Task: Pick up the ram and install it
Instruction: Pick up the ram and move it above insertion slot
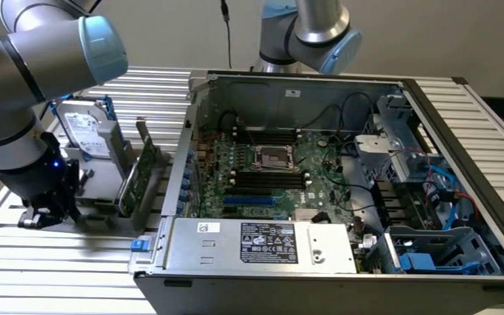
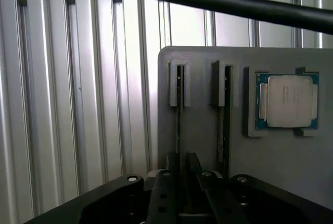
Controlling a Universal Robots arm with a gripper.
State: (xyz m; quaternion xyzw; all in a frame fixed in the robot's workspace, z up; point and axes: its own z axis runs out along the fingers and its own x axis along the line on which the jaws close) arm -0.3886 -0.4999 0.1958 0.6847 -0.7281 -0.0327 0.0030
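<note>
Ram [image 2: 178, 114], wrist view: a thin stick seen edge-on, standing in the holder slot farther from the processor [image 2: 287, 101]. A second stick [image 2: 225, 125] stands in the slot between them.
Gripper [image 2: 183, 164], wrist view: drawn narrow, with one black finger [image 2: 169, 187] on each side of the ram's near end. By my reading it is closing on the stick but does not yet pinch it.
Holder [image 2: 270, 166], wrist view: matte grey plate with a rounded corner and raised slot guides. The processor, with its brushed metal lid, sits in a square recess.
Tabletop [image 2: 62, 104], wrist view: ribbed aluminium slats with a soft sheen.
Arm, exterior view: the gripper is low on the exterior view's left, down at the holder, near the silver hard drive [image 1: 90, 134] and the upright green card [image 1: 138, 174].
Case [image 1: 234, 92], exterior view: open steel box across the centre and right. The motherboard [image 1: 322, 184] and its black slots [image 1: 270, 177] are well apart from the gripper.
Doing it well: grip the flat faces squarely and lift straight along the guides, so the thin board neither bends nor scrapes.
</note>
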